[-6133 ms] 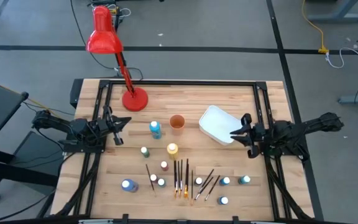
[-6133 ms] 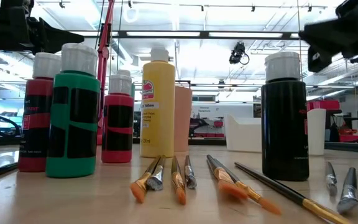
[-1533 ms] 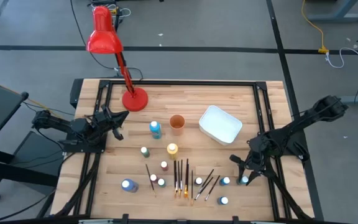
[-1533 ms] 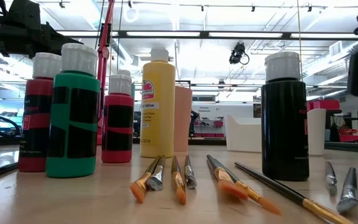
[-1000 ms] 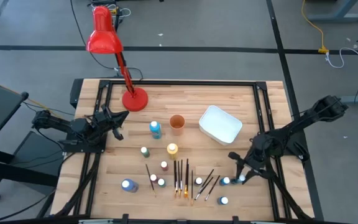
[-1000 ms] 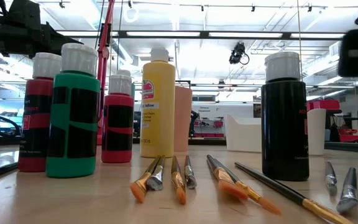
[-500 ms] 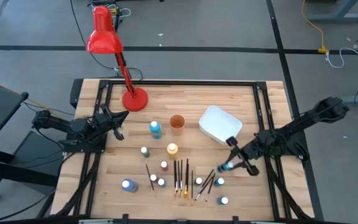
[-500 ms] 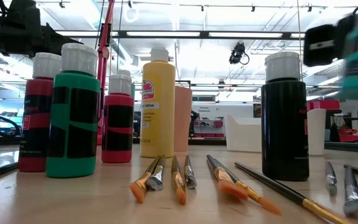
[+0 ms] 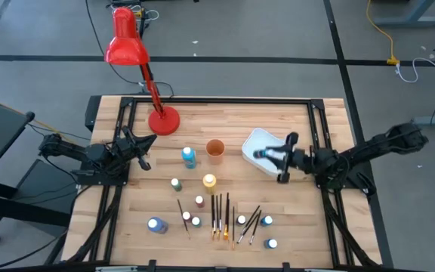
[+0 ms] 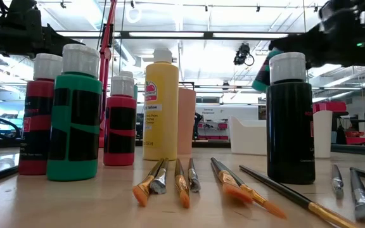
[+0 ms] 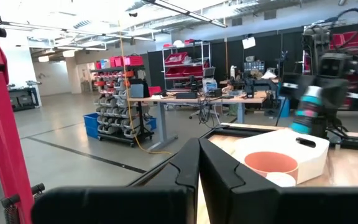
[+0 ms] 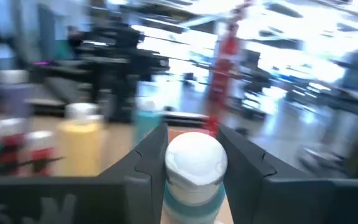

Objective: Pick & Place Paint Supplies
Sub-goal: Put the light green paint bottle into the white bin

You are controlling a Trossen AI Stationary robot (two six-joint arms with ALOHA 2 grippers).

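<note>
A small teal paint bottle (image 12: 194, 177) with a rounded white cap was held between the right jaws (image 9: 272, 157), which were closed on its body just below the cap. The bottle was carried clear of the surface, above the near edge of the white tub (image 9: 257, 142), which lay directly beneath the jaws. It appeared to have been gripped low on the neck so that the cap stayed free and the bottle could be let go cleanly into the tub; that is a judgement.

Beyond the jaws, toward the left arm, an orange cup (image 9: 215, 148), a blue bottle (image 9: 189, 156) and a yellow bottle (image 9: 209, 181) stood upright on the wooden surface (image 9: 232, 121). Further out from the jaws, a row of thin dark-handled paintbrushes (image 9: 221, 215) with orange-yellow ends lay side by side, with several white-capped bottles (image 9: 267, 221) standing around them, apparently not yet collected.

Well away from the right jaws, the left jaws (image 9: 143, 156) were shut on nothing and were held above the surface's far side, near the base of a red lamp (image 9: 163, 120), evidently waiting.
</note>
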